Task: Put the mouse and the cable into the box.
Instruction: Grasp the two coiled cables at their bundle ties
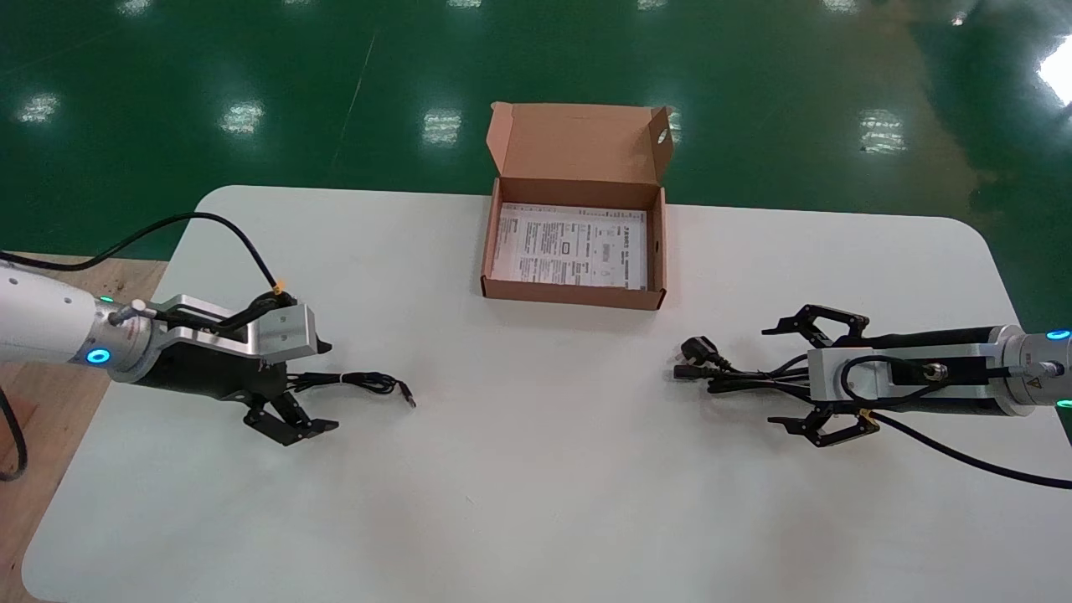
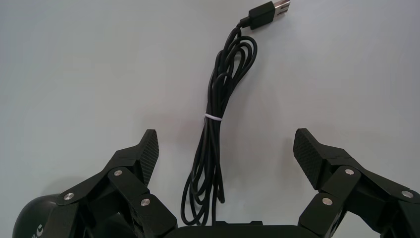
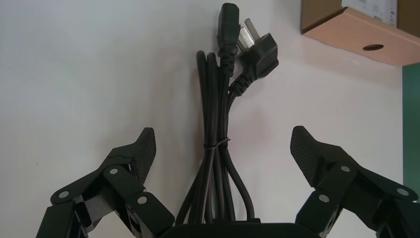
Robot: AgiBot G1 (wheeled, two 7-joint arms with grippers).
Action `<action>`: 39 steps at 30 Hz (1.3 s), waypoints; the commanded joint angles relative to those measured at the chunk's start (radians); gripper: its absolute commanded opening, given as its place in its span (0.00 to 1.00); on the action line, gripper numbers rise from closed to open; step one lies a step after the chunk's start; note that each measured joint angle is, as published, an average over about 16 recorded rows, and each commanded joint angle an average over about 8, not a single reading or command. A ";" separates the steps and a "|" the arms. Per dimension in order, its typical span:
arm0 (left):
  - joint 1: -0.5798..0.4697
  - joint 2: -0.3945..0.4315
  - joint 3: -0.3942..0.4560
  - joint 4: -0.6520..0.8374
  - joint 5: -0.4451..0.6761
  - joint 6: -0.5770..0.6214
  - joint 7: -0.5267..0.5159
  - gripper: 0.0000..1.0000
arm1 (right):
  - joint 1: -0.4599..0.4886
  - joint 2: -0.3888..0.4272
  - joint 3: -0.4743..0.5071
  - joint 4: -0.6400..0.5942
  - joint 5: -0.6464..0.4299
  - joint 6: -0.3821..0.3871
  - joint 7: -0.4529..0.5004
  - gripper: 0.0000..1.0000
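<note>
1. Head view:
   - Open cardboard box [image 1: 574, 293] at the far edge of the bench [image 1: 536, 486], lid flap raised, printed instruction sheet [image 1: 571, 245] lying flat inside.
   - Left of the box and nearer the robot: left end effector [image 1: 325, 385] low over the bench, spread wide, gripping nothing, straddling the bundled mouse cable [image 1: 368, 383].
   - Right of the box and nearer the robot: right end effector [image 1: 770, 377] equally wide and empty, straddling a bundled power cable [image 1: 733, 374] with its plugs on the box side.
   - Both cables on the bench, well apart from the box.
2. Left wrist view:
   - Left end effector [image 2: 227, 145] wide open around the mouse cable [image 2: 210, 148], touching it with neither pad.
   - Cable bound by a white tie [image 2: 213, 117], with the USB plug [image 2: 270, 12] lying beyond the fingertips.
   - Dark rounded mouse [image 2: 29, 218] partly hidden behind one finger's linkage.
3. Right wrist view:
   - Right end effector [image 3: 223, 141] wide open around the power cable [image 3: 214, 124], clear of both pads.
   - Wall plug [image 3: 260, 52] beyond the fingertips, near a corner of the box [image 3: 346, 29] but not touching it.
</note>
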 commanded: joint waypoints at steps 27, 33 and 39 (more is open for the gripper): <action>0.002 -0.002 0.000 -0.007 -0.001 0.002 0.001 0.00 | -0.002 0.003 0.001 0.007 0.002 -0.002 -0.002 0.00; 0.002 -0.002 -0.001 -0.008 -0.002 0.002 0.000 0.00 | -0.003 0.004 0.001 0.009 0.002 -0.003 -0.002 0.00; 0.003 -0.002 -0.001 -0.008 -0.002 0.003 0.000 0.00 | -0.003 0.004 0.001 0.009 0.003 -0.003 -0.002 0.00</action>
